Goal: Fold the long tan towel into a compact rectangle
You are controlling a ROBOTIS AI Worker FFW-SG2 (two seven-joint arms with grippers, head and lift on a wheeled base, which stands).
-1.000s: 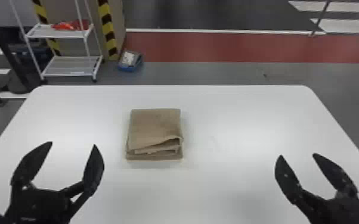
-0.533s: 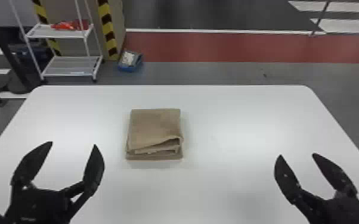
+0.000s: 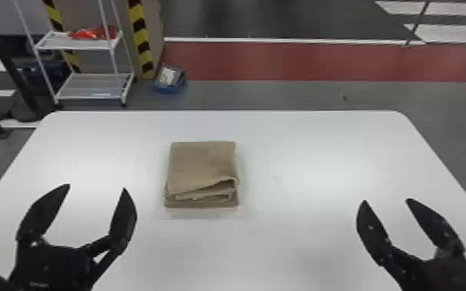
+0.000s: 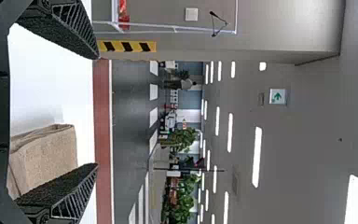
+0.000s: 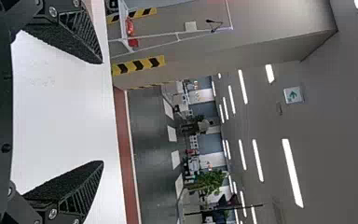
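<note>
The tan towel [image 3: 203, 166] lies folded in a compact, roughly square stack left of the table's middle, its near side showing uneven layers and a slanting top edge. My left gripper [image 3: 96, 187] stands open to the near left of it, holding nothing. Well to the right of the towel, near the table's right side, is my right gripper [image 3: 386, 200], also open and empty. In the left wrist view the towel [image 4: 51, 151] shows partly behind one finger of the left gripper [image 4: 98, 111]. The right wrist view has the right gripper [image 5: 103, 112] with its fingers wide apart over bare tabletop.
The white table [image 3: 321, 154] has rounded far corners. Beyond its far edge stand a white shelf rack [image 3: 89, 85] at the left and a small blue bin [image 3: 169, 80] on the floor.
</note>
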